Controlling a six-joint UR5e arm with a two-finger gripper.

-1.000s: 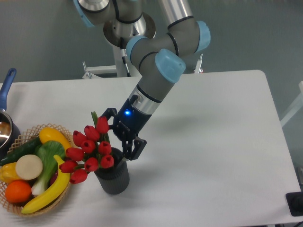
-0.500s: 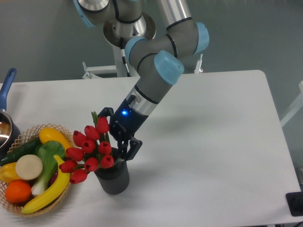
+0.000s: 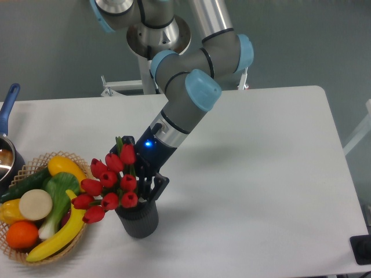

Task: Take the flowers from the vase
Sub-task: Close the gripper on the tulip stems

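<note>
Fixed camera, as I read it from my station: the claw [image 3: 141, 180] sits low at the mouth of the vase [image 3: 138, 218], fingers straddling the green stems behind the blooms, partly parted; I cannot tell whether it grips anything yet. I judge it is placed there to catch the bunch below the heads. Item: the flowers [image 3: 110, 184], red closed tulip buds leaning left toward the wicker basket [image 3: 16, 252], stems seated in the dark ribbed vase on the white surface [image 3: 261, 174].

Grey tubular arm [image 3: 184, 110], light-blue joint caps, silver upper tube. Black gripper [image 3: 146, 180] at tip; small blue light glowing just above it.
</note>
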